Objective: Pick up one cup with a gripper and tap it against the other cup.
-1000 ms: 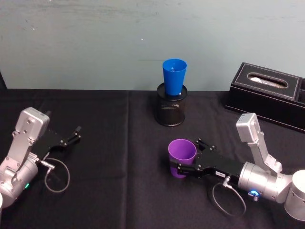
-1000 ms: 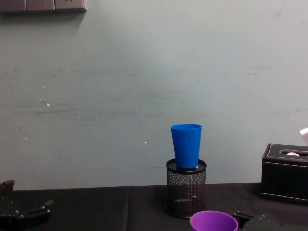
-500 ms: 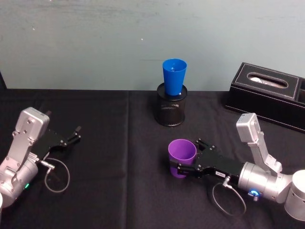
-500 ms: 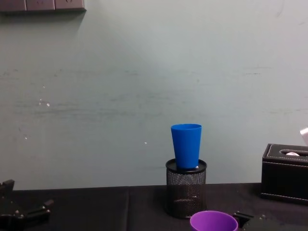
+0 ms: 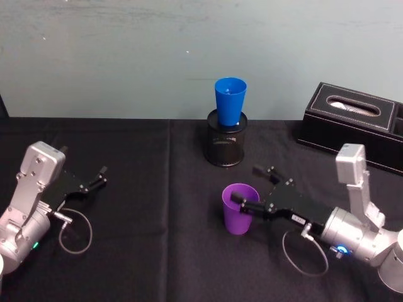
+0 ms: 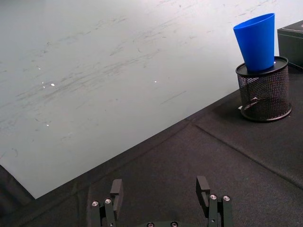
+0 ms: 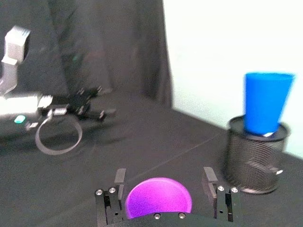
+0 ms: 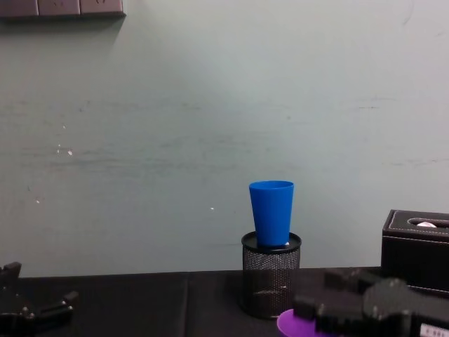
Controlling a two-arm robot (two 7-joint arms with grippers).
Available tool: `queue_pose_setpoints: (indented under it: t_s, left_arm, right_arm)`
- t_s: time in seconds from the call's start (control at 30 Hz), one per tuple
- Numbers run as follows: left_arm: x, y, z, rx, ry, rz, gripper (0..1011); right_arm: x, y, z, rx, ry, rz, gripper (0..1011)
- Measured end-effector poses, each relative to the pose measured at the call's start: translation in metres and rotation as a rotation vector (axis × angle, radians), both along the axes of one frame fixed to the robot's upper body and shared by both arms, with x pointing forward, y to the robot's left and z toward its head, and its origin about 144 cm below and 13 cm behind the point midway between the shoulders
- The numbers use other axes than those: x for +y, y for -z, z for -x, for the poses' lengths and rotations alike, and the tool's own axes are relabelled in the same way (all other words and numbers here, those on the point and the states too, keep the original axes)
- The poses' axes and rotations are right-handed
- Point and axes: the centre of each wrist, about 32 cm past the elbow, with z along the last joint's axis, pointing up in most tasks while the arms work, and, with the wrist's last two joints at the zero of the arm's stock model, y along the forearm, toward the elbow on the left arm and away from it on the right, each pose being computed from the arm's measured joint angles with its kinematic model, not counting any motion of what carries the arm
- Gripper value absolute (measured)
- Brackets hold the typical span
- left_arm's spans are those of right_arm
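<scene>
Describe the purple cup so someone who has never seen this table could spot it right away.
On the black-clothed table, look in front of the black wire-mesh pen holder that supports the bright blue plastic tumbler. There the purple plastic tumbler stands upright between the right gripper's open fingers. It is the only purple thing there.

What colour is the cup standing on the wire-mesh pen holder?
Bright blue cup, plain and unmarked, standing on the black mesh pen holder; clearest in the head view.

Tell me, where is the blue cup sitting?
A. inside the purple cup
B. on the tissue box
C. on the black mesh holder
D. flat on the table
C: the blue cup stands upright on the black mesh holder, behind the purple cup.
</scene>
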Motion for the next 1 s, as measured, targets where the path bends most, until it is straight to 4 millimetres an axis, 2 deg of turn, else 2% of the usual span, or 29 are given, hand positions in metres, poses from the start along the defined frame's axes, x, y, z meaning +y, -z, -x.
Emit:
queue_pose_setpoints:
  t_s: [0.2, 0.47, 0.53, 0.7, 1.0]
  left_arm:
    - [0.0, 0.0, 0.0, 0.0, 0.0, 0.0, 1011]
    - [0.0, 0.0, 0.0, 0.0, 0.0, 0.0, 1011]
    - [0.0, 0.0, 0.0, 0.0, 0.0, 0.0, 1011]
    - [0.0, 0.0, 0.0, 0.0, 0.0, 0.0, 1011]
    - [0.0, 0.0, 0.0, 0.0, 0.0, 0.0, 1011]
  right_arm:
    - [0.002, -0.001, 0.005, -0.049, 0.152, -0.053, 1003]
    - [0.016, -0.001, 0.009, -0.056, 0.49, 0.054, 1003]
    - [0.017, -0.001, 0.009, -0.05, 0.53, 0.076, 1003]
    - [0.021, 0.0, 0.007, -0.043, 0.593, 0.125, 1003]
    - [0.022, 0.001, 0.007, -0.061, 0.584, 0.155, 1003]
